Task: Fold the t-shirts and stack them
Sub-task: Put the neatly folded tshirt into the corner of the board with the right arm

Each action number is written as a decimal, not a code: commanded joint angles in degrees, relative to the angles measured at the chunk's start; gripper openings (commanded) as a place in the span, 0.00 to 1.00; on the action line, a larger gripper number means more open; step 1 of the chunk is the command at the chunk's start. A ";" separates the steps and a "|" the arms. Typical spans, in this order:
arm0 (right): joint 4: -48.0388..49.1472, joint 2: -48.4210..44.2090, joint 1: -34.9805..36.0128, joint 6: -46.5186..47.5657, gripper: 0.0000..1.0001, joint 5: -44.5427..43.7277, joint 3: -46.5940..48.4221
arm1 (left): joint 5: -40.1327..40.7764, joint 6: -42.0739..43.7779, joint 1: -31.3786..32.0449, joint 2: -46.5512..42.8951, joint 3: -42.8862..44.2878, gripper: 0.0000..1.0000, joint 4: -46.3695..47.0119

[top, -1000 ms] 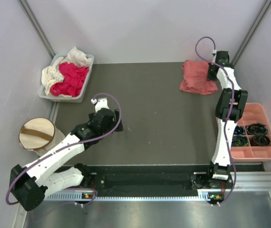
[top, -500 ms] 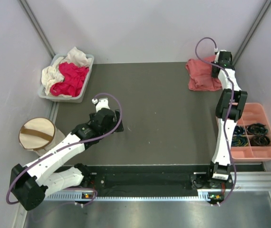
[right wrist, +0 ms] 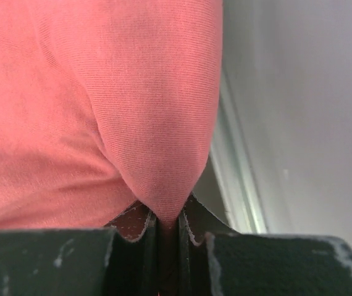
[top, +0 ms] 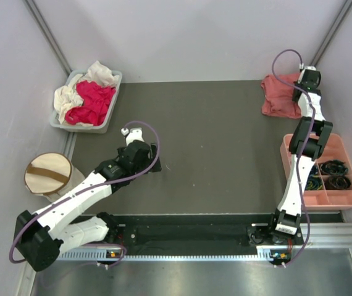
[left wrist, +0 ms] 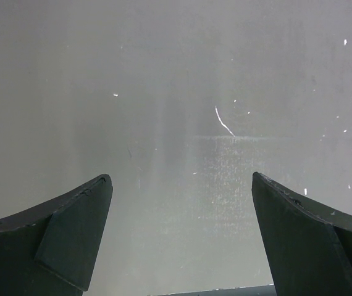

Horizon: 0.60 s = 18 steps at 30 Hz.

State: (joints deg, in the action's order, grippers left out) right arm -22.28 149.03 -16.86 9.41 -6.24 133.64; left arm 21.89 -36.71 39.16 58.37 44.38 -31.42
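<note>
The right gripper (right wrist: 167, 223), clenched on the folded salmon-pink cloth t-shirt (top: 279, 96), sits at the dark table mat's (top: 213, 142) upper-right corner near the grey wall (top: 349, 61); the left gripper (left wrist: 180, 179) hangs released lower left.

The left arm (top: 83, 194) goes from its base at the near left corner up and to the right, with the elbow low and the wrist bent downward. The left end effector (left wrist: 179, 185) points down, and its two dark fingers (left wrist: 71, 228) stand wide apart with nothing between them. The right arm (top: 296, 166) is stretched almost straight from its base at the near right side to the far right corner. The right end effector (right wrist: 167, 219) is there, closed tightly, pinching a fold of the salmon-pink shirt (right wrist: 133, 92) between its fingers.
</note>
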 commanded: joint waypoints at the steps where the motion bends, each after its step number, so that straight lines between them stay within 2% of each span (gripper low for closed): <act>1: 3.47 0.47 -1.24 0.17 0.48 -2.72 2.94 | -0.44 0.06 -0.05 0.78 1.06 0.99 1.36; 2: 3.56 0.21 -1.42 -0.44 0.69 -2.72 2.59 | -0.36 -0.03 0.04 0.61 0.97 0.99 1.45; 4: 3.91 -0.84 -1.42 -1.23 0.99 -2.29 1.36 | -0.27 -0.12 0.04 0.34 0.80 0.99 1.45; 6: 5.40 -2.33 -1.42 -3.25 0.99 -2.11 -0.22 | -0.09 -0.12 -0.05 -0.27 0.80 0.99 1.10; 10: 10.75 -10.59 -1.33 -8.17 0.99 -0.36 -9.51 | 0.70 0.32 -0.04 -2.03 1.06 0.99 1.45; 13: 10.51 -16.83 -0.63 -13.17 0.99 1.74 -11.64 | 1.93 1.20 0.04 -3.08 1.32 0.99 2.32; 18: 9.02 -27.71 3.58 -13.54 0.99 -0.26 -15.59 | 4.47 3.66 0.04 -2.91 2.38 0.99 5.49</act>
State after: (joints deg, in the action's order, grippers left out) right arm -16.34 135.66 -17.02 -1.28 -6.22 119.22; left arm 23.38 -35.55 39.16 55.90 44.38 -30.39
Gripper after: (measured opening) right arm 0.987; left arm 0.990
